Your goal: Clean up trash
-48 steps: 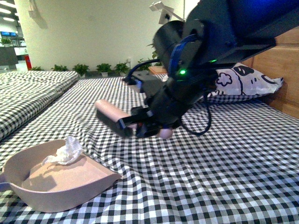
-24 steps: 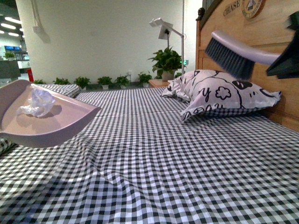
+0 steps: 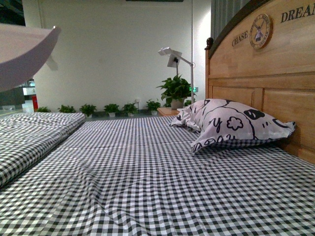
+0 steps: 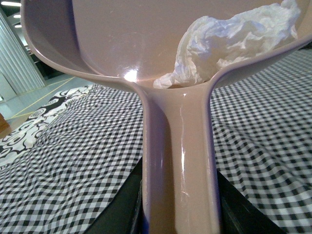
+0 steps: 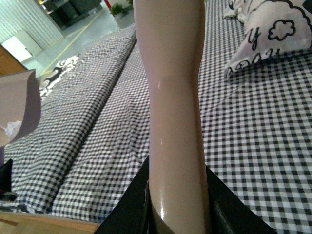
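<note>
High above the checked bed, the crumpled white paper trash (image 4: 229, 41) sits inside the beige-pink plastic dustpan (image 4: 122, 44), whose handle the left claw pinches, so keep it level while carrying.

"CHASE", "DREA" on headboard (image 3: 275, 64)

Left gripper (image 4: 178, 222): dark jaws clamped either side of the dustpan handle (image 4: 178, 161), pan raised clear of the bed. Right gripper (image 5: 178, 209): jaws clamped on the brush handle (image 5: 173, 92). Neither arm shows in front view.
</note>
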`<control>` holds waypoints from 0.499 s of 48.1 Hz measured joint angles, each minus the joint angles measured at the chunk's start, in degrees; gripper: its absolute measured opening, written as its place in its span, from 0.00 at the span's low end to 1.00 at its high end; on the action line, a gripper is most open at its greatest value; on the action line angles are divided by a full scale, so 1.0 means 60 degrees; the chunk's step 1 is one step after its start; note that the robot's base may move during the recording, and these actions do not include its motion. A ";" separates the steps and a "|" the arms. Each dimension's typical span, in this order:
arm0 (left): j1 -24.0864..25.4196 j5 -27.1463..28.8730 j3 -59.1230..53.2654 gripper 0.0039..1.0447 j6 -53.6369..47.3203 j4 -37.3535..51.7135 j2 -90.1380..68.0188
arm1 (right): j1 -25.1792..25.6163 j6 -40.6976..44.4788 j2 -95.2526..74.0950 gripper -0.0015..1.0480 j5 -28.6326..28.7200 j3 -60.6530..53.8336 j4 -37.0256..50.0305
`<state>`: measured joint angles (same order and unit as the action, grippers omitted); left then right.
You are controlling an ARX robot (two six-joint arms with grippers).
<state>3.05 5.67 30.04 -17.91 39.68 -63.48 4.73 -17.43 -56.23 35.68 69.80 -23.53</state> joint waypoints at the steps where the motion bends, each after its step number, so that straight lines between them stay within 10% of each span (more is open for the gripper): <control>1: -0.0058 0.0058 -0.0040 0.24 0.0044 -0.0036 0.0131 | -0.0004 -0.0047 0.0066 0.19 0.0011 -0.0004 -0.0007; 24: -0.2375 0.2812 -0.1300 0.24 0.0495 -0.1581 0.4335 | -0.1610 -0.1086 0.1931 0.19 -0.1395 -0.0138 -0.0539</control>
<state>-11.20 22.55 22.24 -14.94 30.20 -37.47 -4.93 -23.94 -44.64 27.31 68.97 -26.76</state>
